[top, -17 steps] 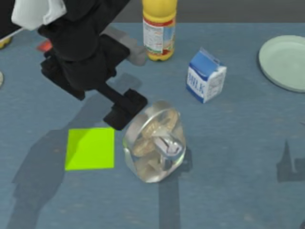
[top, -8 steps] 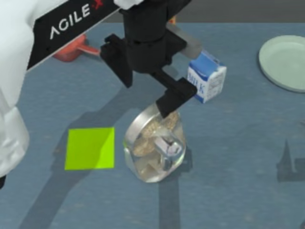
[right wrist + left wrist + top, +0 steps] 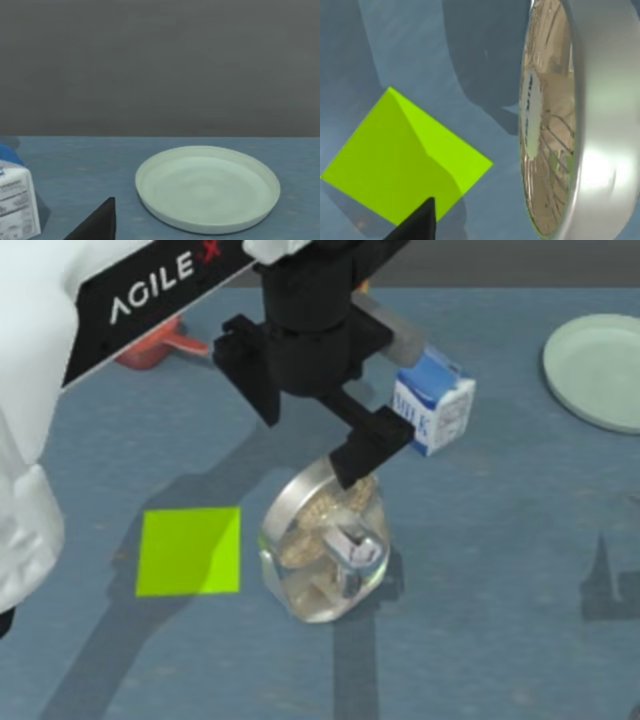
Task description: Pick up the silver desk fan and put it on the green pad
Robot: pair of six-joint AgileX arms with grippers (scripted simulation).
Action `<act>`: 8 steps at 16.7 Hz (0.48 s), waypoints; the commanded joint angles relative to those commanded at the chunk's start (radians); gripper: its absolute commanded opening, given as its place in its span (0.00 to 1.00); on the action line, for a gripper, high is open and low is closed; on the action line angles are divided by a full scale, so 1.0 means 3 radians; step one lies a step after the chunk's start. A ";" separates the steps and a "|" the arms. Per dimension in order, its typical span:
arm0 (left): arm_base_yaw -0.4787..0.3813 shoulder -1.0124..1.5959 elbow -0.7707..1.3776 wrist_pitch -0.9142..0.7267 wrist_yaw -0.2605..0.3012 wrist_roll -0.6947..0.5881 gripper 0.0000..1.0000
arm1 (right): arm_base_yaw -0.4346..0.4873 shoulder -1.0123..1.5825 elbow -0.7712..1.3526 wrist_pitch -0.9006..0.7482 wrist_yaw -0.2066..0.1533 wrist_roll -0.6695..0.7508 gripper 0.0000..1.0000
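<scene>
Hovering left gripper (image 3: 350, 465) over silver desk fan (image 3: 322, 540), mid-table, just right of green pad (image 3: 190, 550).
Fan on edge, rim running toward jaws; jaw spread not discernible; one fingertip at upper rim. Right arm parked, out of top view.

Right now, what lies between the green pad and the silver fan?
Nothing: top view shows only bare table between green pad and silver fan.
</scene>
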 joint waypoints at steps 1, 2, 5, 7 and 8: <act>-0.0003 -0.0007 -0.0078 0.0068 -0.0001 0.0003 1.00 | 0.0000 0.0000 0.0000 0.0000 0.0000 0.0000 1.00; -0.0004 -0.0017 -0.0177 0.0155 -0.0001 0.0004 1.00 | 0.0000 0.0000 0.0000 0.0000 0.0000 0.0000 1.00; -0.0005 -0.0047 -0.0512 0.0455 -0.0001 0.0001 1.00 | 0.0000 0.0000 0.0000 0.0000 0.0000 0.0000 1.00; -0.0006 -0.0058 -0.0677 0.0610 -0.0001 -0.0001 1.00 | 0.0000 0.0000 0.0000 0.0000 0.0000 0.0000 1.00; -0.0006 -0.0060 -0.0711 0.0644 -0.0001 -0.0001 1.00 | 0.0000 0.0000 0.0000 0.0000 0.0000 0.0000 1.00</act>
